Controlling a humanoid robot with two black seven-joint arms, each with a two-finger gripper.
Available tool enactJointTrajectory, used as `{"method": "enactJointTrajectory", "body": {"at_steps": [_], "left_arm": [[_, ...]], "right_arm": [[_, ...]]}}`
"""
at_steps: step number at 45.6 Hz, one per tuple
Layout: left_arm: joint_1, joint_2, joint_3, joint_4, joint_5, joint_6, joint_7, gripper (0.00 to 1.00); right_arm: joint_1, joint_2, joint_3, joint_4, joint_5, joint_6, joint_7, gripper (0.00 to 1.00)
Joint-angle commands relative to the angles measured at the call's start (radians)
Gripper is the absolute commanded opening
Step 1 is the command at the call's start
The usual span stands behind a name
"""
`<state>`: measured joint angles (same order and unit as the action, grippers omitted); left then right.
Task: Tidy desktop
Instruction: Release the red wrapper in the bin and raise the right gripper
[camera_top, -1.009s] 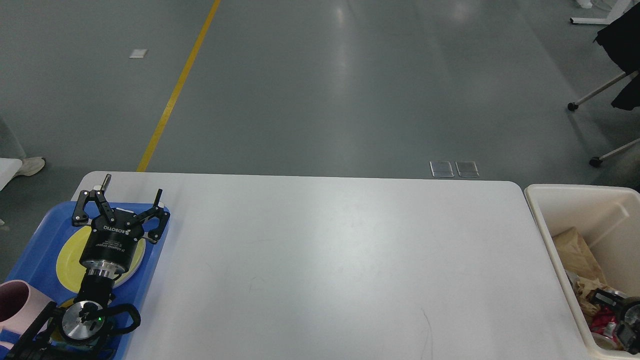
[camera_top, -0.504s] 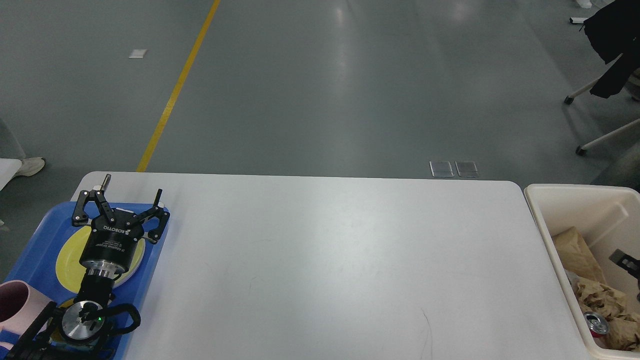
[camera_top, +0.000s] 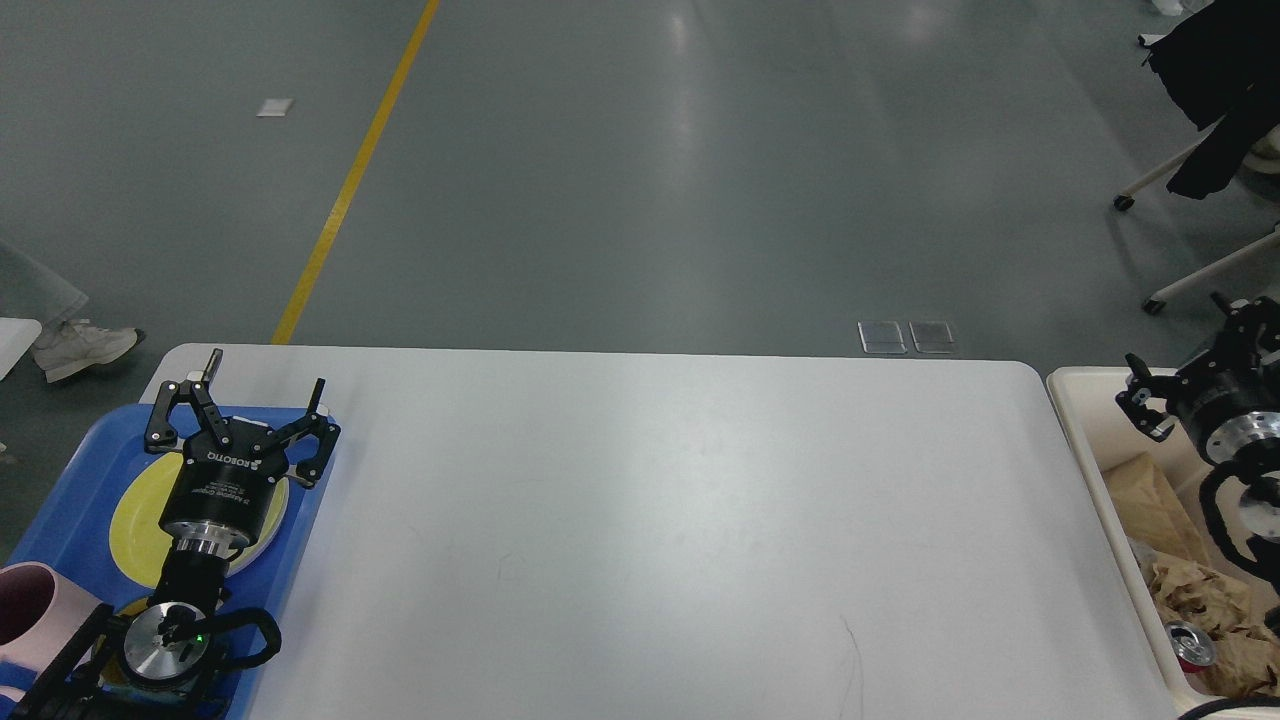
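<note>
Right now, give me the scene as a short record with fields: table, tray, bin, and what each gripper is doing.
table: white desktop, bare across the middle
tray: blue tray at the left end, holding a yellow plate and a pink cup
bin: cream bin off the right end, with crumpled brown paper and a can
left gripper: open above the tray, empty
right gripper: open above the bin, empty

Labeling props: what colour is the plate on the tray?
Yellow plate, partly hidden by the left arm, on the blue tray. Head view.
</note>
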<state>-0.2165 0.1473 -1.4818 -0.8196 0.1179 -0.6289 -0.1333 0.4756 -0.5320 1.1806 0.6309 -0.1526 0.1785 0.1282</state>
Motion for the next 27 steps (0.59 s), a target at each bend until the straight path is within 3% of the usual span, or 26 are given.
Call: {"method": "enactJointTrajectory", "body": {"at_steps": [1,8,18,27], "left_arm": [[0.0,0.0,0.0,0.0,-0.001,0.0,0.0,0.97],[0.0,0.0,0.0,0.0,0.0,0.0,-0.002,0.97],[0.0,0.0,0.0,0.0,-0.001,0.0,0.0,0.97],[0.0,0.0,0.0,-0.001,0.0,0.0,0.0,0.97]], "right_arm": [[-0.055,0.118,0.167,0.075,-0.186,0.047,0.013,1.0],[-0.103,0.233,0.319,0.09,-0.373,0.052,0.103,1.0],[-0.126,0.288,0.33,0.089,-0.375,0.05,0.198,1.0],[-0.127,0.29,0.32,0.082,-0.374,0.05,0.215,1.0]]}}
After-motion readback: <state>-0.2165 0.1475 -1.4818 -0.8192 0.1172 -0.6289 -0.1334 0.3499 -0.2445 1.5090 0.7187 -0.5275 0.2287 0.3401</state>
